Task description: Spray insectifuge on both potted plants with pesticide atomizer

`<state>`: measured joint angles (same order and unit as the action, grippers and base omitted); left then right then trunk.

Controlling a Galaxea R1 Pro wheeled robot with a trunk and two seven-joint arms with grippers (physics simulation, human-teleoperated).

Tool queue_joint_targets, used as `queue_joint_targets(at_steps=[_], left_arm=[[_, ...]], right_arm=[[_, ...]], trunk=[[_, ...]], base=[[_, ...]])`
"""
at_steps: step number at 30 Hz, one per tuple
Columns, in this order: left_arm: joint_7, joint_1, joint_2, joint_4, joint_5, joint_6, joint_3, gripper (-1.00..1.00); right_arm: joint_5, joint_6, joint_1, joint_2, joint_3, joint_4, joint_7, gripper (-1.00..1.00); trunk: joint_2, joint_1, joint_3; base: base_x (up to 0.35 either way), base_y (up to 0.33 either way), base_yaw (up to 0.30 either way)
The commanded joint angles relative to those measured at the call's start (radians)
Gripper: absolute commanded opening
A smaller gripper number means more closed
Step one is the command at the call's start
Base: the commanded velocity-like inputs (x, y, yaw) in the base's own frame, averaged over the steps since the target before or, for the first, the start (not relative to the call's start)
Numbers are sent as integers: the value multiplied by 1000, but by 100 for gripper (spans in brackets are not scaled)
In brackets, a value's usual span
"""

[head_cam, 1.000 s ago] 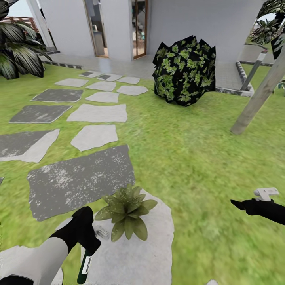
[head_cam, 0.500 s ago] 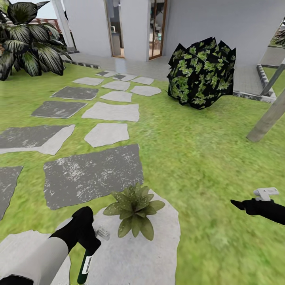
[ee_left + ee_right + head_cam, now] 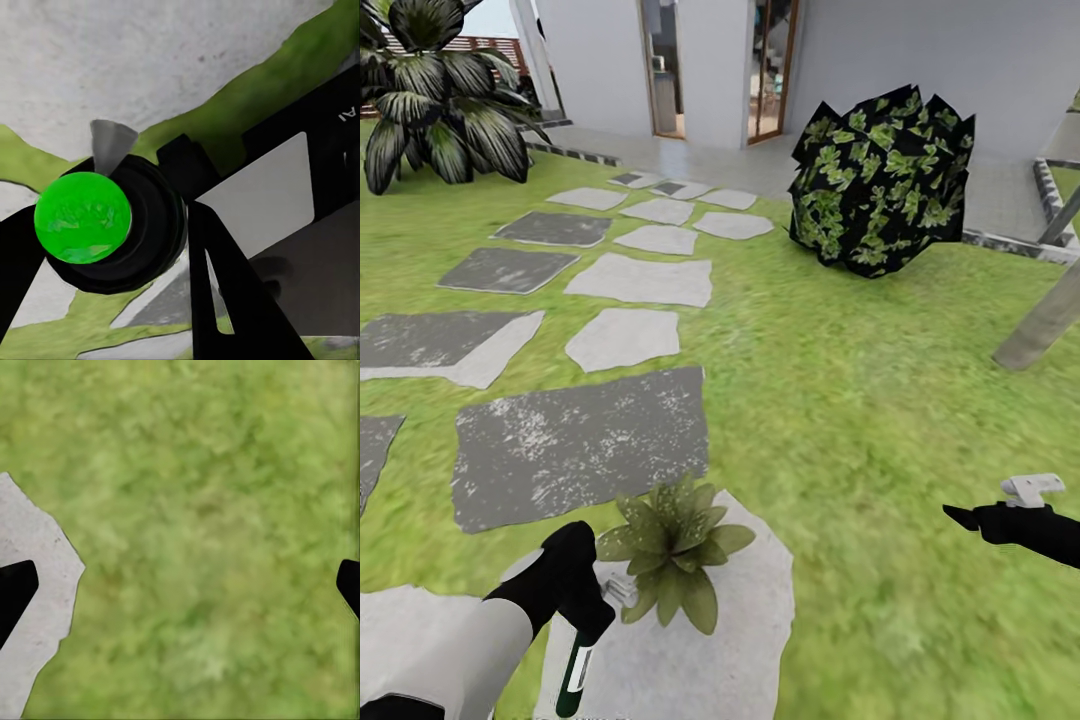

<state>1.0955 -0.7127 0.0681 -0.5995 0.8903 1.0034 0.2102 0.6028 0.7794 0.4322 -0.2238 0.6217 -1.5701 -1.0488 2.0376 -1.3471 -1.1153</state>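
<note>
1. The bottle [image 3: 575, 672] I carry is slender and dark green, with a white label on its side and a black neck; it hangs below my left end effector [image 3: 582, 610], just beside the plant [image 3: 668, 551], over the edge of the same pale stone [image 3: 745, 640] the plant sits on.
2. The plant is a low rosette of broad, pointed green leaves, lighter at the tips; its pot is hidden under the leaves.
3. My left end effector is clamped on the bottle, the black wrist angled down toward the plant and the white forearm running back from it.
4. My right end effector [image 3: 958, 516] hangs over the lawn [image 3: 860, 400], well apart from the plant, held about level and pointing toward it, with a small white part on top.
5. In the left wrist view the bottle [image 3: 84, 217] is seen end-on: a bright green round face inside a black ring, with black fingers [image 3: 225, 300] closing against it and pale stone and grass behind.
6. In the right wrist view my fingers [image 3: 15, 592] are spread wide apart, with grass between them and a corner of pale stone [image 3: 34, 622].
7. Beyond the plant lie grey stepping stones [image 3: 580, 445], a dark round bush [image 3: 882, 180] and the white house [image 3: 920, 60].
</note>
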Motion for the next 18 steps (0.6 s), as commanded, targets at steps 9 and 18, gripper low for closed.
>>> queue_joint_targets(at_steps=[9,18], left_arm=[[9,-1,-11,-2,10,6,3,-100],[9,-1,-13,-2,9,6,3,-100]], right_arm=[[9,2,1,0,1,-1,-9,100],[8,1,1,-3,3,-1,-9,100]], trunk=[[0,0,-6],[0,0,-6]], base=[[-97,-302,156],[-45,-70,9]])
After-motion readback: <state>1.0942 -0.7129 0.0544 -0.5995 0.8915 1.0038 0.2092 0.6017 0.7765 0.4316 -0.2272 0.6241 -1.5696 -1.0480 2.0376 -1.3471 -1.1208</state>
